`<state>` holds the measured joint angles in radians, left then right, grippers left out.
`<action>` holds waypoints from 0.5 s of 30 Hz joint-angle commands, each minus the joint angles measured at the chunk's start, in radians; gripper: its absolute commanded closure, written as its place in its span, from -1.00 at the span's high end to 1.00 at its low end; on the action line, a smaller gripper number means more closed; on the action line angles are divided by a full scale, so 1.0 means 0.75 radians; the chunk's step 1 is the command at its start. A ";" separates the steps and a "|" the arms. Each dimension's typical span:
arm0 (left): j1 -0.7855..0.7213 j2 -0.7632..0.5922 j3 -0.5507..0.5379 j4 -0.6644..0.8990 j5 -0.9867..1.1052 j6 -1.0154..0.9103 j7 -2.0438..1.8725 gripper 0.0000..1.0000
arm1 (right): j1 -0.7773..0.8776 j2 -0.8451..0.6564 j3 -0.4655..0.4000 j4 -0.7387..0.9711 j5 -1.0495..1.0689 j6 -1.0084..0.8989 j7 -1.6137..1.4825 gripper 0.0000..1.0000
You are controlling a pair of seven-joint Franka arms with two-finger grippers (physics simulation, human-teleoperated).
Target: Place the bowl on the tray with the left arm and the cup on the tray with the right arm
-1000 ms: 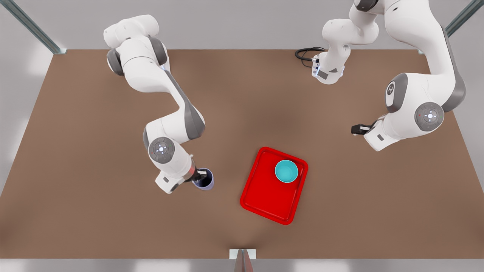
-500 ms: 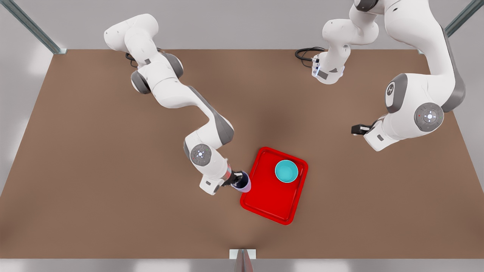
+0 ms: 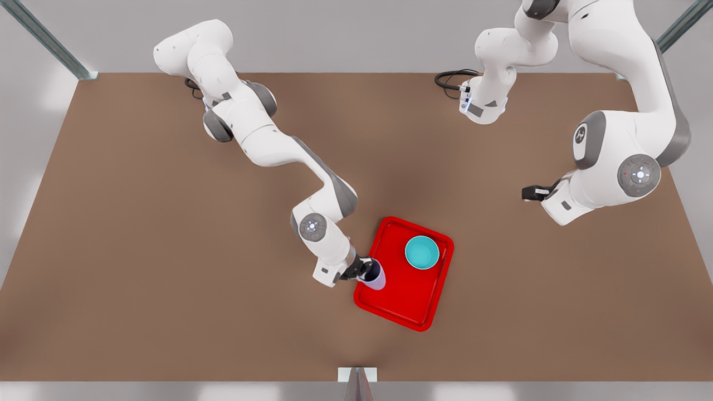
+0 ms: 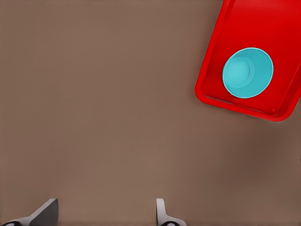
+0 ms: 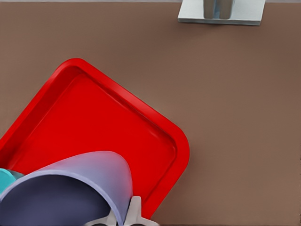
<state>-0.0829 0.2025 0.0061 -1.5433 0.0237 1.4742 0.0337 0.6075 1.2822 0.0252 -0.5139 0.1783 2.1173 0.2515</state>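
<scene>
The red tray (image 3: 401,301) lies on the brown table, right of centre toward the front. In its far corner sits the teal bowl (image 3: 421,252), upright. At the tray's edge on the front view's left, my right gripper (image 3: 365,270) is shut on the rim of the lavender cup (image 3: 376,278). The right wrist view shows the cup (image 5: 80,188) over the tray (image 5: 103,122), with the right gripper (image 5: 120,217) on its wall and a sliver of bowl (image 5: 5,176) beside it. My left gripper (image 3: 532,193) waits at the front view's right, open. In the left wrist view, the left gripper (image 4: 103,209) looks down at the bowl (image 4: 248,72) in the tray (image 4: 282,28).
A black cable (image 3: 448,81) coils at the table's back edge. A small metal bracket (image 3: 357,374) stands at the middle of the front edge and is also in the right wrist view (image 5: 221,12). Metal frame posts stand at the back corners.
The right arm has carried the cup toward the front view's right, from over bare table to over the tray's edge. The left arm has drifted slightly. The bowl has not moved.
</scene>
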 commanded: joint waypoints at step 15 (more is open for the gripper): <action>0.000 -0.002 0.002 0.008 0.001 -0.010 0.002 1.00 | -0.002 -0.041 -0.001 0.031 -0.048 -0.142 -0.069 -0.57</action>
<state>-0.0829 0.2020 0.0077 -1.5371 0.0244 1.4665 0.0353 0.6060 1.2540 0.0242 -0.4916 0.1506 2.0294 0.1960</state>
